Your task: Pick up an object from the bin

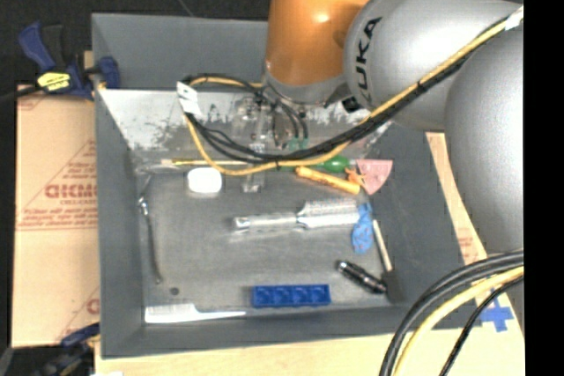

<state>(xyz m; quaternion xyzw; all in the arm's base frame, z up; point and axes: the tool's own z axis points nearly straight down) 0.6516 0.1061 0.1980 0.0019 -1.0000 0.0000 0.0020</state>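
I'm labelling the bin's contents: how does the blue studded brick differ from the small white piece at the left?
The blue brick is long and rectangular; the white piece is small and roundish. The blue brick shows a row of studs; the white piece looks plain. The blue brick lies by the wall at the view's bottom, the white piece farther up. Both lie loose on the bin floor.

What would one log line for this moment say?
gripper: at bin back | nearest: white cap, orange pen | rest: scattered | grasp: unclear
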